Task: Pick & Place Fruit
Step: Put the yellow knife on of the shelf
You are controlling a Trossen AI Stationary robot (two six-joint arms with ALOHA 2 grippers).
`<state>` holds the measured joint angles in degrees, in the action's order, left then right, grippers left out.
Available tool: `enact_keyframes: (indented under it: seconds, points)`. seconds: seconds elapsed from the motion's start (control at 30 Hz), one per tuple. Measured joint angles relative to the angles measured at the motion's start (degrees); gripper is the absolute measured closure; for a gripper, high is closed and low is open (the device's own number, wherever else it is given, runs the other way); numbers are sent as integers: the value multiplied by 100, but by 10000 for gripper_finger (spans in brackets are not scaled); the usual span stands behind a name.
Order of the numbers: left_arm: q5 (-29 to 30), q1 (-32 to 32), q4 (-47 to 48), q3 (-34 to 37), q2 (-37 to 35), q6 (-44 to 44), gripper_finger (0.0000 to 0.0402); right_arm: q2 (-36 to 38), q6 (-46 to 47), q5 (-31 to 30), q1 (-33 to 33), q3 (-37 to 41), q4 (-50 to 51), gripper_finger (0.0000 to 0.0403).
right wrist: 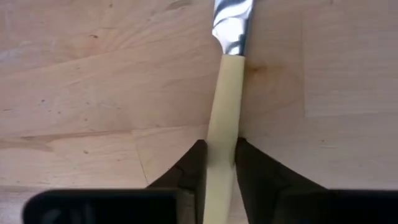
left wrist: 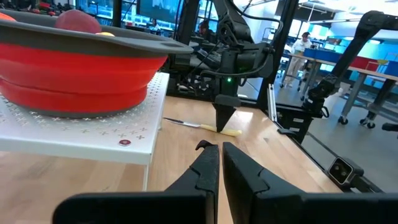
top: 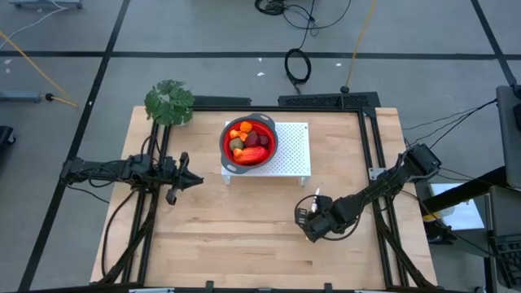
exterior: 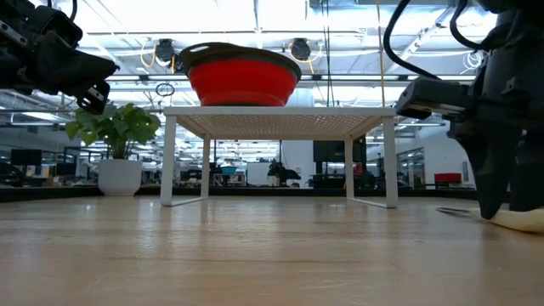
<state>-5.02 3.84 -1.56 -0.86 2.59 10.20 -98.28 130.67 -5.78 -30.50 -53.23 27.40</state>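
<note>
**Fruit piled in the bowl; right fingers pinch the knife**

The fruit (top: pixel 248 142) sits heaped in the red bowl (top: pixel 271 138) on the white perforated stand (top: pixel 295 150), at the far middle of the bench (top: pixel 244 244). The pieces look small, light and smooth-skinned, likely to roll or slip; the long red-orange piece (top: pixel 252 153) seems best taken across its middle, the round ones from above.

The right gripper (right wrist: pixel 219 163) is low on the bench, well apart from the bowl, its fingers pressed on the pale handle of a knife (right wrist: pixel 225 93) lying flat. The left gripper (left wrist: pixel 221 163) hovers left of the stand, fingers nearly together, empty.
</note>
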Motion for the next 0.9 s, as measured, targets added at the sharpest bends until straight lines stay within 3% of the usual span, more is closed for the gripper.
enact_keyframes:
  seconds: [0.13, 0.33, 0.63, 0.9]
  points:
    - [0, 0, 0, 0, 0, 2, 382, 34, -46, -4, -7, 4, 26, 354]
    - [-2, 0, 0, 0, 0, 0, 382, 325, 43, -36, -84, 17, 231, 345]
    - [-4, 0, -6, 0, 0, -107, 382, 1010, 612, -151, -418, 31, 1402, 347]
    - [-4, 0, -13, 0, 0, -97, 382, 1819, 422, -183, -448, 25, 1916, 347]
